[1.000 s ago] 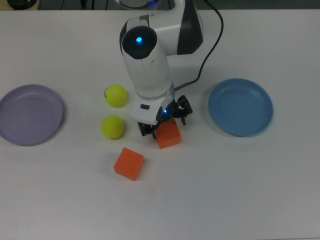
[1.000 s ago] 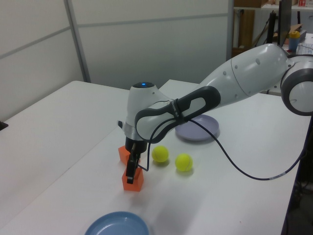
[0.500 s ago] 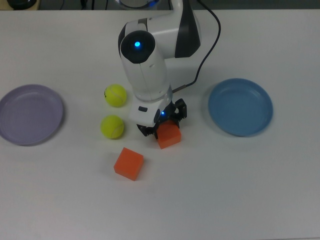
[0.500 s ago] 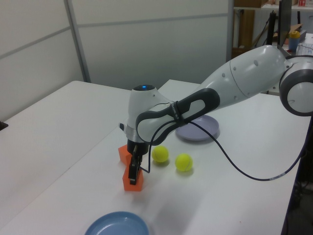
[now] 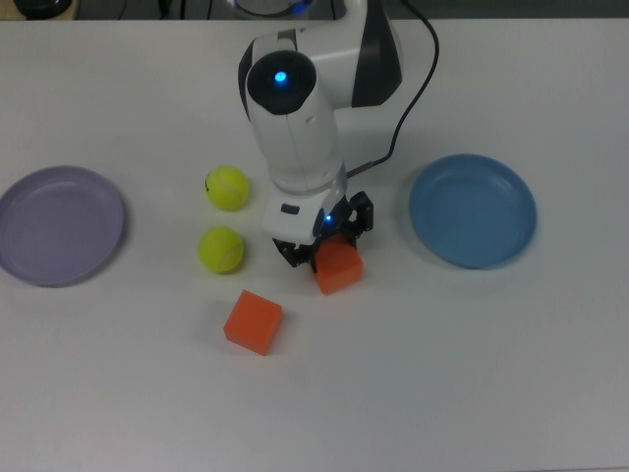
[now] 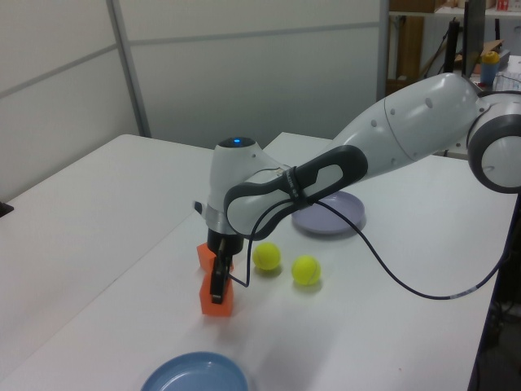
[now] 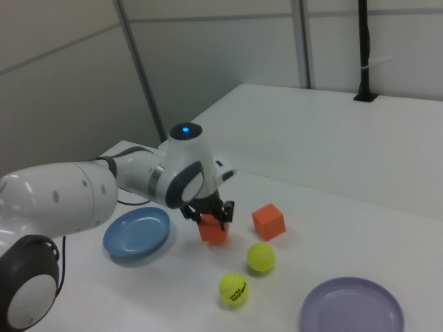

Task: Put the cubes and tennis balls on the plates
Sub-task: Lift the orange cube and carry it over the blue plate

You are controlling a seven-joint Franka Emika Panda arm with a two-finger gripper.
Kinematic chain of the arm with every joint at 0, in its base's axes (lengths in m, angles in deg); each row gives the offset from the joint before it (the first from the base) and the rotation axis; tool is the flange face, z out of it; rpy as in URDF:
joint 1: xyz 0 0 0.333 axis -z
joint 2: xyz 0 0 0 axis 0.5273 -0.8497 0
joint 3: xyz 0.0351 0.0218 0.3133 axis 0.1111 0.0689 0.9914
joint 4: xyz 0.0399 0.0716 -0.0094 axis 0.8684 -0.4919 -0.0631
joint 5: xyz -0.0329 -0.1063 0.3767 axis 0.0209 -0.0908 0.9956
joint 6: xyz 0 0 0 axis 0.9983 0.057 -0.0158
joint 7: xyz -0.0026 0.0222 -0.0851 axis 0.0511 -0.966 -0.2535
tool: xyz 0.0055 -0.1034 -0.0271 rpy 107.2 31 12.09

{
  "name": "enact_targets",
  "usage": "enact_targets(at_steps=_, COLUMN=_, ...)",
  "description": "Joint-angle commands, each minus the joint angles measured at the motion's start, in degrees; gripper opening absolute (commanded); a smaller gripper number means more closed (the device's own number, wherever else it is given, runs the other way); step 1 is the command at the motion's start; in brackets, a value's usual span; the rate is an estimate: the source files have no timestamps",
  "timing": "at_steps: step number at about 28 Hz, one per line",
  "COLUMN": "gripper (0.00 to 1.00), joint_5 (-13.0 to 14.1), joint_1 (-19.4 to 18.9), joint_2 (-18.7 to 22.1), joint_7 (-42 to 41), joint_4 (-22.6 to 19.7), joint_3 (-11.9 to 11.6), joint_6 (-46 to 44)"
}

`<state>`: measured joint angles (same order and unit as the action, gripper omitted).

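In the top view, the hand (image 5: 320, 251) is closed on one orange cube (image 5: 339, 267) near the middle of the white surface (image 5: 472, 374). The second cube (image 5: 254, 322) lies nearer and to the top view's left, apart from the first. Two tennis balls (image 5: 227, 187) (image 5: 221, 249) rest just to the top view's left of the arm. The lavender plate (image 5: 61, 224) sits at the far left and the blue plate (image 5: 473, 209) at the right, both bare. A black cable (image 5: 418, 79) is looped from the arm toward the hand.

In the left view, the held cube (image 6: 216, 298) is seen below the hand (image 6: 217, 285), with the other cube (image 6: 206, 254) partly hidden behind it. The blue plate (image 6: 195, 374) lies nearest.

In the right view, the hand (image 7: 210, 218) grips the cube (image 7: 214, 231) beside the blue plate (image 7: 136, 234).

Compared with half a second ago, the gripped cube has been shifted slightly toward the blue plate; the other things are unmoved.
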<state>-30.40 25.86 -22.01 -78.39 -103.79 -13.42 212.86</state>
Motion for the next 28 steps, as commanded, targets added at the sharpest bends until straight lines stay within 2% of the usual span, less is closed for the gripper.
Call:
enact_targets(at_steps=1, gripper=0.12, joint_5=-0.9, joint_1=-3.61, joint_2=4.74, joint_7=4.23, joint_4=-0.87, joint_3=-0.15, joint_6=-1.4)
enact_targets(at_steps=5, gripper=0.12, joint_5=-0.99, joint_1=-7.48, joint_2=6.67, joint_7=8.01, joint_4=-0.7, joint_3=1.08, joint_6=-3.17)
enact_targets(at_steps=7, gripper=0.12, joint_5=-2.04, joint_1=-8.97, joint_2=6.85, joint_7=10.29, joint_4=-0.7, joint_3=1.78, joint_6=-3.17)
enact_targets(at_steps=8, gripper=0.12, joint_5=-4.22, joint_1=-10.28, joint_2=6.85, joint_7=13.0, joint_4=-0.7, joint_3=2.74, joint_6=-3.17)
enact_targets(at_steps=13, gripper=0.12, joint_5=-10.91, joint_1=-13.19, joint_2=6.15, joint_7=20.57, joint_4=-0.7, joint_3=6.08, joint_6=-3.17)
enact_targets(at_steps=17, gripper=0.12, joint_5=-11.54, joint_1=-15.21, joint_2=5.71, joint_7=22.52, joint_4=-0.7, joint_3=7.23, joint_6=-3.17)
enact_targets(at_steps=28, gripper=0.12, joint_5=-11.62, joint_1=-17.94, joint_2=2.54, joint_7=23.66, joint_4=-0.7, joint_3=7.23, joint_6=-2.9)
